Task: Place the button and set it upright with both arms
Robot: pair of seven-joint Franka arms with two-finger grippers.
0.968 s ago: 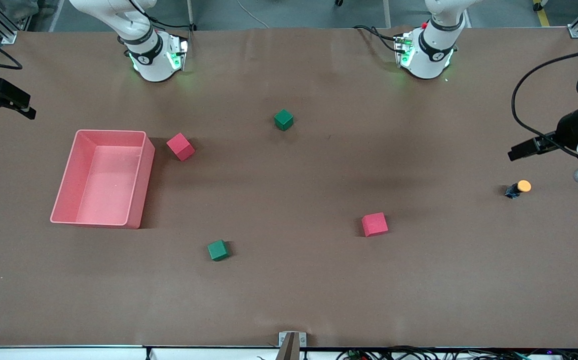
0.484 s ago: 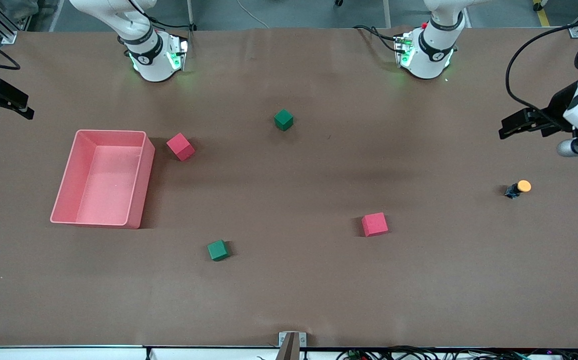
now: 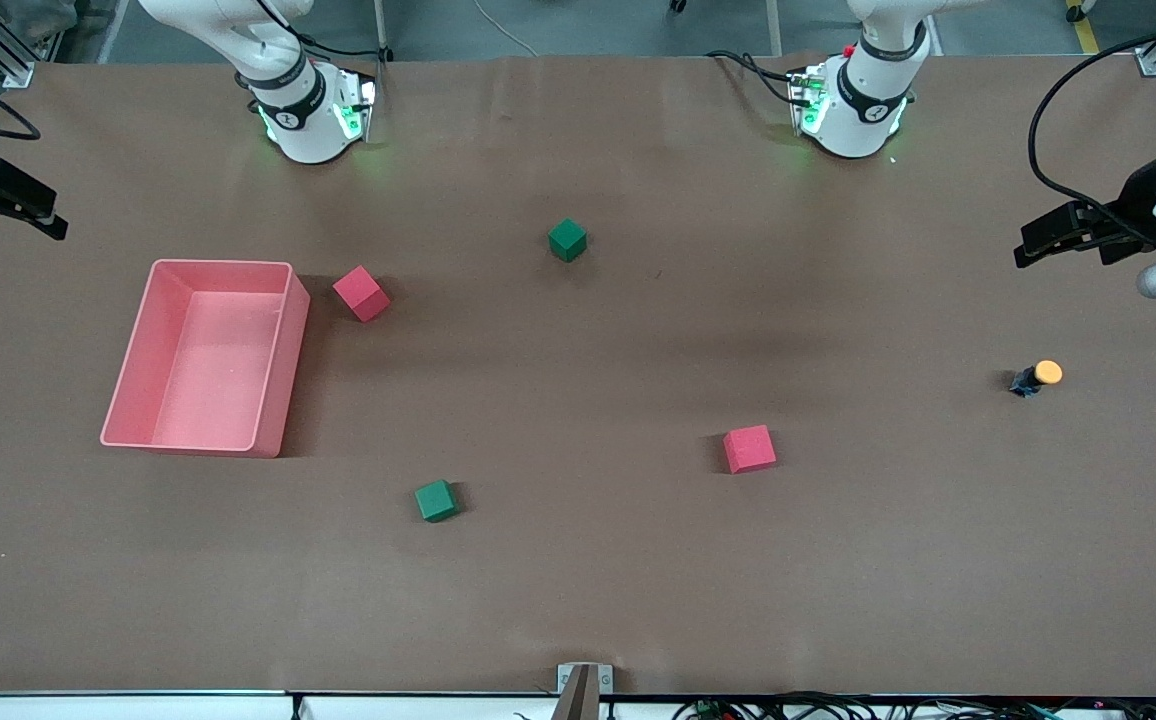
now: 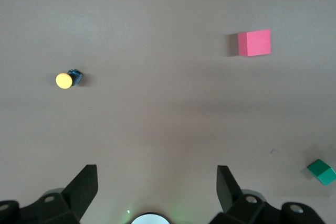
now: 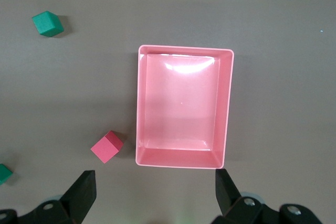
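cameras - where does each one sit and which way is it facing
Front view: high across the table, facing both arms' bases; left hand and right hand at its edges.
Left wrist view: looks down past its open fingers at the button and a red cube.
Right wrist view: looks down past its open fingers at the pink bin.
Shared: front view also shows button and bin.

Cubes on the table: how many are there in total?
4. A green cube between the arm bases, a red cube beside the pink bin, a green cube and red cube nearer the camera.
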